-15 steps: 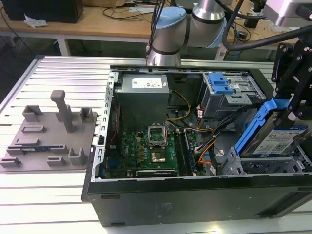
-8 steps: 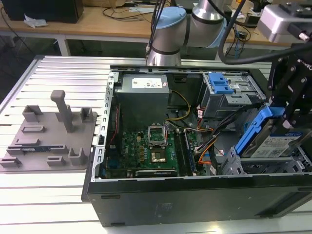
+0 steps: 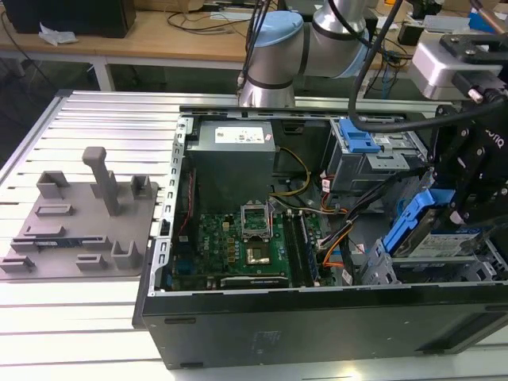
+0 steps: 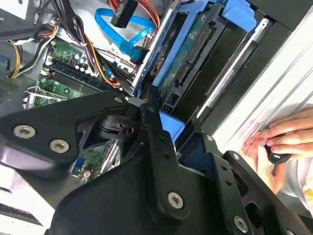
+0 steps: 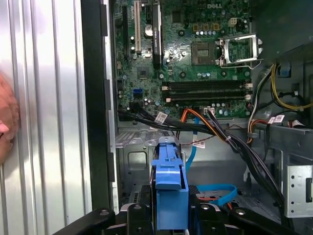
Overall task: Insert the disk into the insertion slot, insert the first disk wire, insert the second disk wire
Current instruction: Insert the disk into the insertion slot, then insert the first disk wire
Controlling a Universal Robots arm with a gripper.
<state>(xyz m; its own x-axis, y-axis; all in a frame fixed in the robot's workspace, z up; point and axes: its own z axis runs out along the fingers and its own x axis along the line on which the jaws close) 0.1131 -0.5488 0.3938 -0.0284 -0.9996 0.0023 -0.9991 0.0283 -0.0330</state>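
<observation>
Silver-tubed robot arm with pale blue joint caps point(image 3: 305, 36) stands at far centre and extends right. Pale grey wrist block point(image 3: 448, 67) sits at far right. The black two-finger gripper point(image 3: 464, 198) hangs below it, tilted. Its fingers point(image 5: 139, 203) appear clamped on the blue-framed silver disk point(image 5: 168, 178), though the contact is partly hidden.

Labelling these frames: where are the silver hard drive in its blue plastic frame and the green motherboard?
silver hard drive in its blue plastic frame point(image 3: 440, 244): exterior view, its labelled top face.
green motherboard point(image 3: 214, 238): exterior view, board surface beside the processor socket.
</observation>
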